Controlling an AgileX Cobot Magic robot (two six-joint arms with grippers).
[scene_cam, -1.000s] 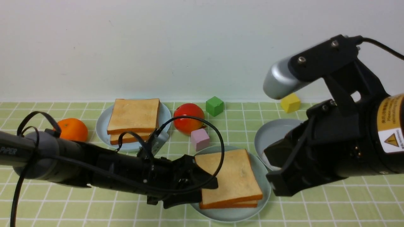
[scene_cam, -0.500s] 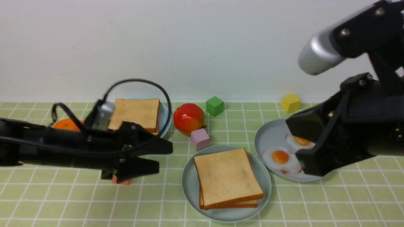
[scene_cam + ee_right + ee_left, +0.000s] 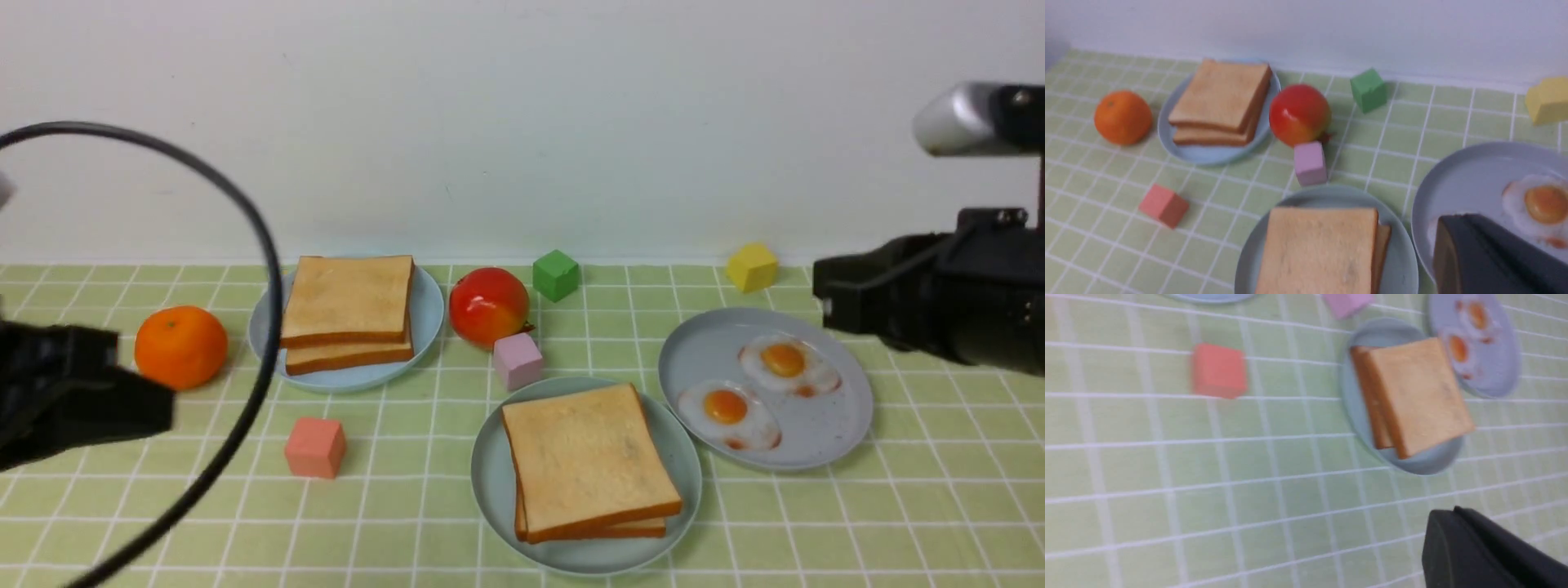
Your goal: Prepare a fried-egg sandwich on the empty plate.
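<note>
The pale teal plate (image 3: 488, 490) sits front and centre, and on it lie two toast slices stacked as a sandwich (image 3: 588, 461), the upper one slightly askew. No egg shows between them. In the left wrist view the sandwich (image 3: 1414, 396) and its plate (image 3: 1356, 408) lie well ahead of my left gripper (image 3: 1447, 522). That gripper (image 3: 163, 408) is shut and empty at the far left, away from the plate. My right gripper (image 3: 820, 294) is shut and empty too, raised at the right edge; in its wrist view (image 3: 1453, 230) it hovers over the grey plate.
A grey speckled plate (image 3: 849, 416) with two fried eggs (image 3: 727, 408) stands right of the sandwich. A light blue plate (image 3: 424, 322) with stacked toast (image 3: 347, 302) is at the back left. Around them: an orange (image 3: 180, 347), a red fruit (image 3: 488, 305), and pink (image 3: 517, 360), salmon (image 3: 314, 447), green (image 3: 555, 274) and yellow (image 3: 751, 266) cubes.
Both arms have drawn back from the teal plate, left arm leftwards, right arm rightwards. The left gripper has gone from open to shut. The grey plate's eggs are uncovered.
</note>
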